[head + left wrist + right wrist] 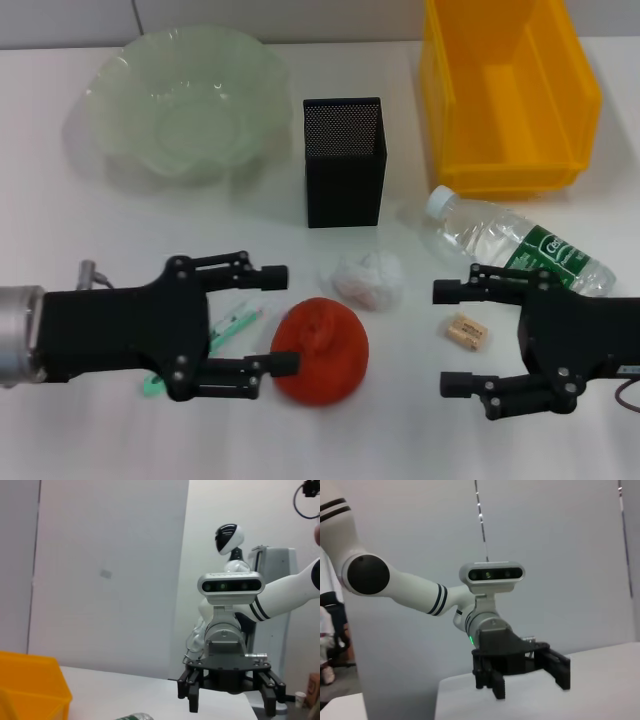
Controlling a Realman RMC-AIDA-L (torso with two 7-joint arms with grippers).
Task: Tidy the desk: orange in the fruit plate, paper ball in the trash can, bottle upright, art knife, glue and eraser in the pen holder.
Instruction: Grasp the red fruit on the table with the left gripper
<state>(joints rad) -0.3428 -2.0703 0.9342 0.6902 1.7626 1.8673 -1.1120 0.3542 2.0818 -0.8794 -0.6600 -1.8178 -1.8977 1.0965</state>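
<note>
The orange (322,350) lies on the white desk just beyond the tips of my open left gripper (280,320), its lower fingertip (284,363) well above the fruit. A green art knife (236,323) shows between that gripper's fingers. The white paper ball (368,278) sits right of the orange. My right gripper (448,338) is open, and the tan eraser (468,332) shows between its fingers. The clear bottle (520,245) lies on its side behind it. The black mesh pen holder (345,160), green glass fruit plate (180,105) and yellow trash can (505,95) stand at the back.
A small grey piece (90,270) pokes out behind the left arm; I cannot tell what it is. The left wrist view shows the right gripper (231,702) and the yellow bin's corner (30,687). The right wrist view shows the left gripper (527,680).
</note>
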